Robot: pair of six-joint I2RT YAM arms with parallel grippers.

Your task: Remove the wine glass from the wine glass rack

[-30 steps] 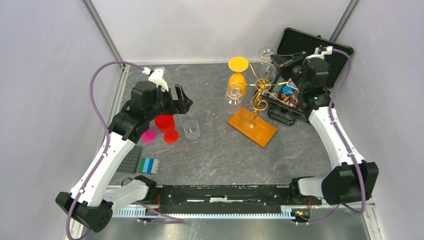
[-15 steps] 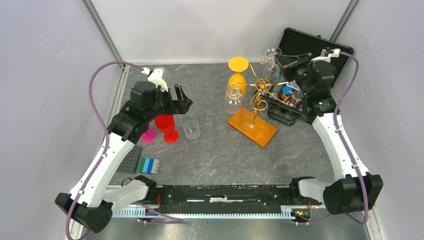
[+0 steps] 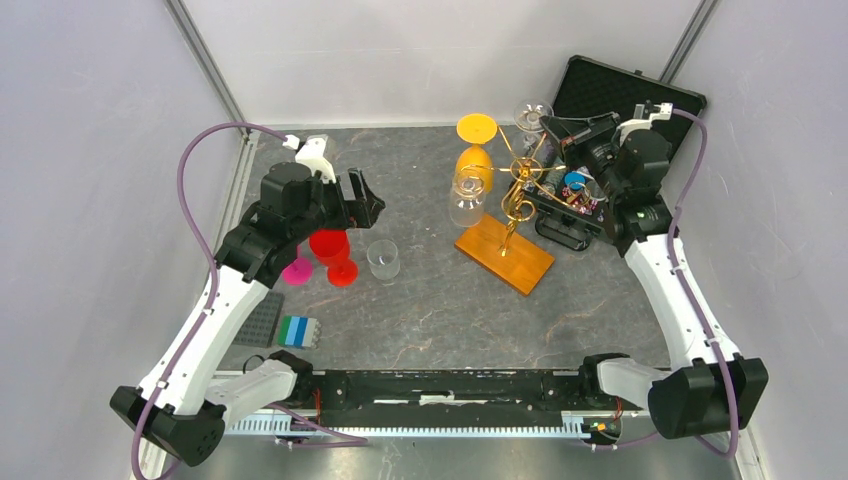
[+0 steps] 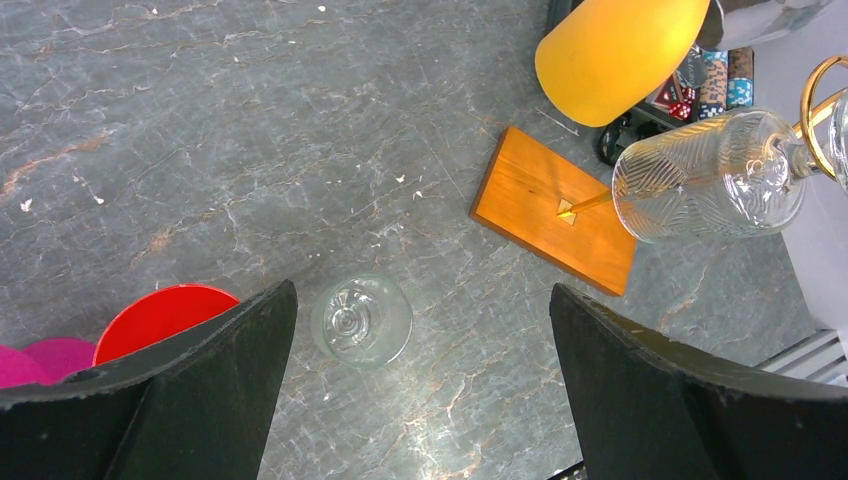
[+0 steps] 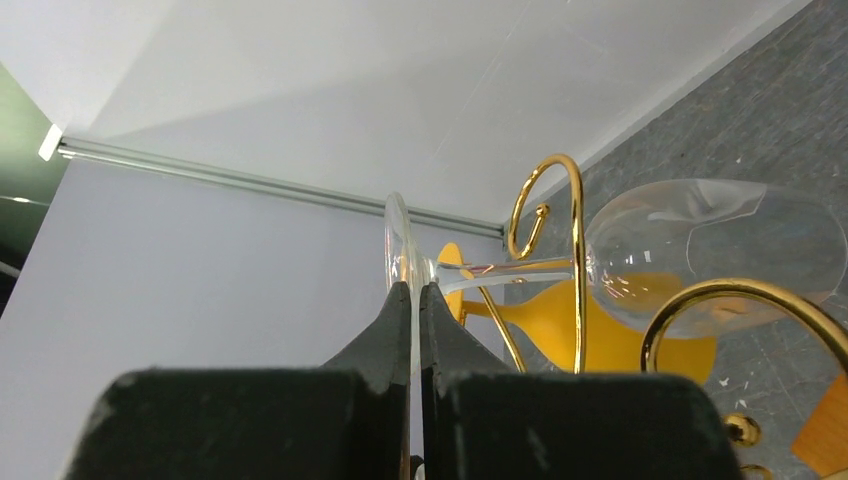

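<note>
Right arm has shifted slightly. Right claw (image 5: 413, 298) pinches the wine glass (image 5: 700, 240) foot, its stem still in the rack (image 5: 578, 220); lifting free remains. Left claw (image 4: 420, 295) spread.

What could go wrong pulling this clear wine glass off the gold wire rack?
The right gripper pinches only the thin foot rim of the clear wine glass, so it may slip. Its stem sits inside a curl of the gold wire rack; a crooked pull could snag it, shaking the hanging orange wine glass.
</note>
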